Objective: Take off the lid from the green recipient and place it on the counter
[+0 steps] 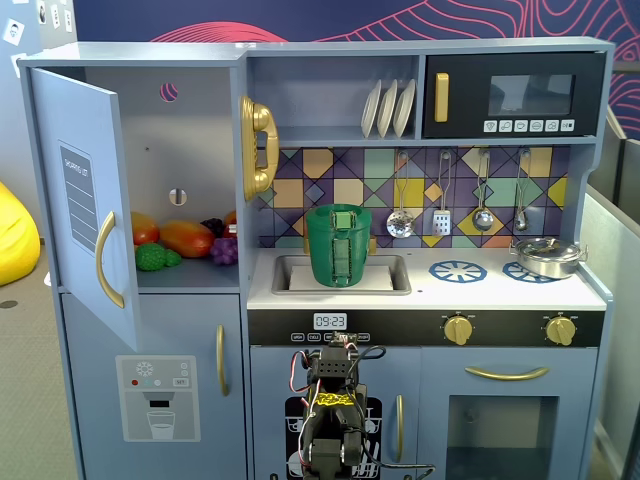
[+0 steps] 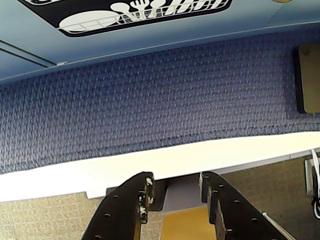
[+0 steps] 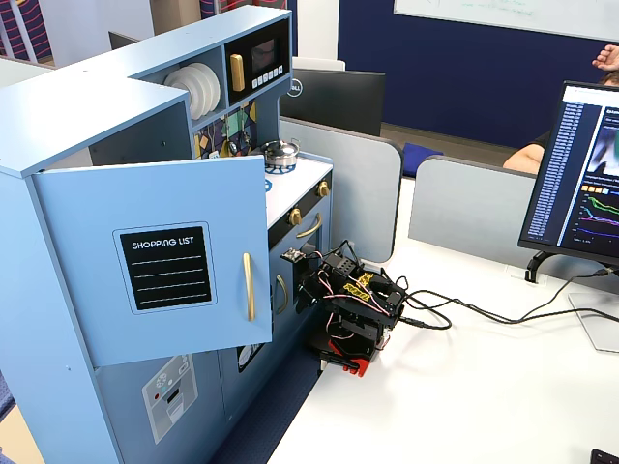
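**Black arm folded low; green recipient untouched in the sink**

Black printed gripper: seen in the wrist view, fingers parted with nothing between them, pointing down at blue carpet and a white table edge.

Arm: folded at rest on the white desk against the toy kitchen's lower doors, well below the worktop.

Counter: pale worktop, recessed sink on the left of the front fixed view, blue burner rings on the right, a silver pot on the far ring.

Green recipient: upright in the sink, ribbed strap facing front.

Lid: appears seated on the recipient's rim, only its edge showing.

Step in hand: none begun, by my judgement. Next move calls for raising the arm above the worktop, reaching over the recipient and closing on the lid's handle.
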You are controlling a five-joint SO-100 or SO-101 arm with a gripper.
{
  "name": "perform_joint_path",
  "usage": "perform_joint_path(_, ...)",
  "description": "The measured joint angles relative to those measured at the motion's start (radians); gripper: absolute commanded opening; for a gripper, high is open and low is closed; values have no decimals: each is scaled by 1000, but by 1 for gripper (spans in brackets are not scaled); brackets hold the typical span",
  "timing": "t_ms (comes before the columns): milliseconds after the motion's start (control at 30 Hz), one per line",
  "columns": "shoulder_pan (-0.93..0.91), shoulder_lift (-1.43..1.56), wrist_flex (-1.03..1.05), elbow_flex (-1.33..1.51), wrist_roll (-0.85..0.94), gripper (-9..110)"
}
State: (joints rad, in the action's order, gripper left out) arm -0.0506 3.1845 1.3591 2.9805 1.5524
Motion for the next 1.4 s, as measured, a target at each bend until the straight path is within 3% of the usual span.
perform_joint_path(600,-34,-15,-32,-29,3,0)
perform_joint_path(767,-72,-156,-295,-308,49,11)
perform_joint_path(933,-78,-382,-407,-759,104,31)
perform_joint_path(1100,-103,-462,-572,-1006,115,35)
perform_joint_path(1400,-103,-569,-715,-1060,127,37)
